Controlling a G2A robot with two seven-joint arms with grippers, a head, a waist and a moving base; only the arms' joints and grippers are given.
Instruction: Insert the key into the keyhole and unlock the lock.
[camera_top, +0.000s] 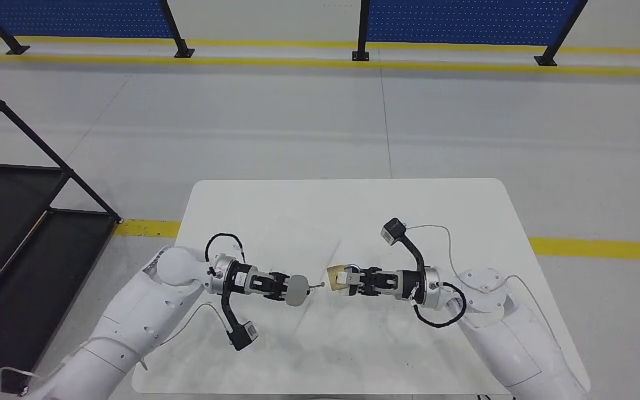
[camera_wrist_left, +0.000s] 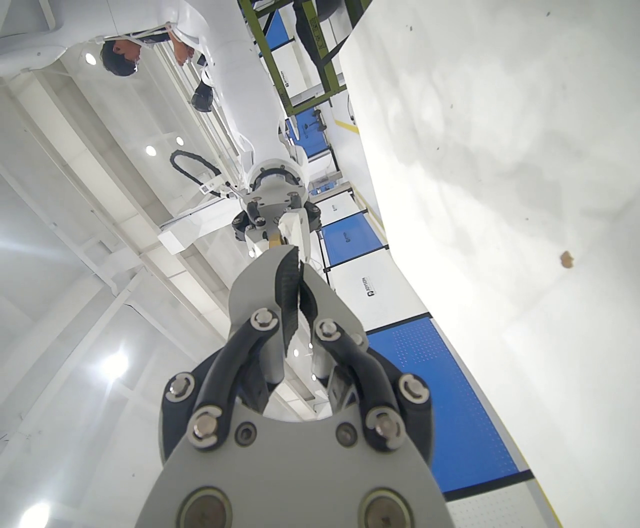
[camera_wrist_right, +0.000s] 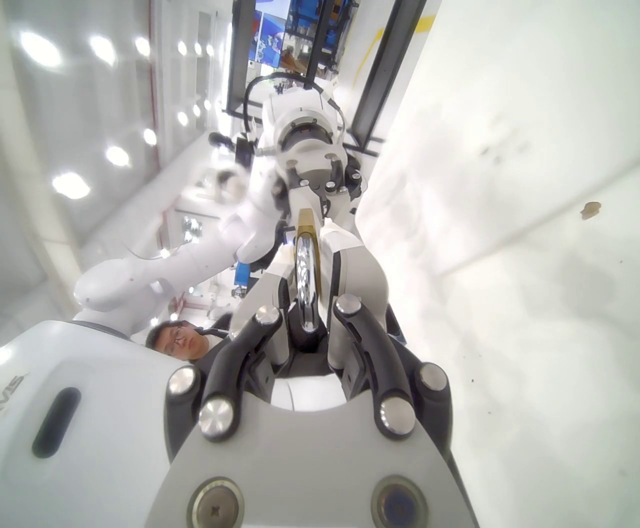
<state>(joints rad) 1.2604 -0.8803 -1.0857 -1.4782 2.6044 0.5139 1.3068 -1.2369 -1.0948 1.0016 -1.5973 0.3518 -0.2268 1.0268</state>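
Observation:
Both arms hover over the white table (camera_top: 400, 215), their tips facing each other near its front middle. My left gripper (camera_top: 298, 290) is shut on the small silver key (camera_top: 316, 288), whose tip points at the lock and is apart from it by a small gap. My right gripper (camera_top: 352, 279) is shut on the brass padlock (camera_top: 338, 276). In the right wrist view the padlock (camera_wrist_right: 306, 265) shows edge-on, brass body and silver shackle, between my right gripper (camera_wrist_right: 312, 240) fingers. In the left wrist view my left gripper (camera_wrist_left: 299, 265) has its dark pads pressed together, with the brass lock (camera_wrist_left: 274, 241) just beyond.
A small brown speck (camera_wrist_left: 566, 259) lies on the tabletop to one side. A black metal rack (camera_top: 40, 230) stands on the floor left of the table. Blue barrier panels (camera_top: 450, 20) line the far side of the floor.

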